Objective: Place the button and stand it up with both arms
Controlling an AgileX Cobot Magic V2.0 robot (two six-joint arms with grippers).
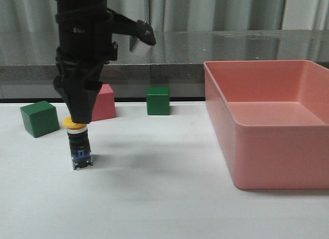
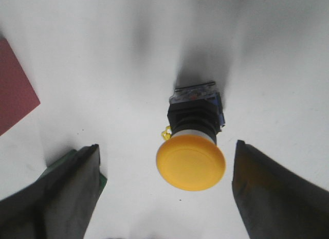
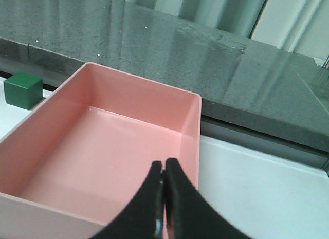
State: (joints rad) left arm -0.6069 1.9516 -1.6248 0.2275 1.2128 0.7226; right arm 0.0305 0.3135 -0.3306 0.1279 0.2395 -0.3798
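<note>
Green cube [image 1: 39,118]: far left on the table [image 1: 164,198], untouched.
Button [image 1: 79,144]: upright on its blue base, yellow cap on top.
Left gripper [image 2: 164,190]: directly above the cap, fingers spread wide, gripping nothing.
Pink tray [image 1: 267,121]: right side, empty.
Right gripper [image 3: 163,198]: held up in front of the tray, fingers pressed together, empty.
Progress: button appears stood; likely only withdrawal remains.

On the table stand two green cubes [image 1: 39,118] [image 1: 158,100], one red block [image 1: 105,102] and one button [image 1: 79,144]. There is one pink bin [image 1: 267,121]. Two grippers show, left [image 2: 164,190] and right [image 3: 163,198].
</note>
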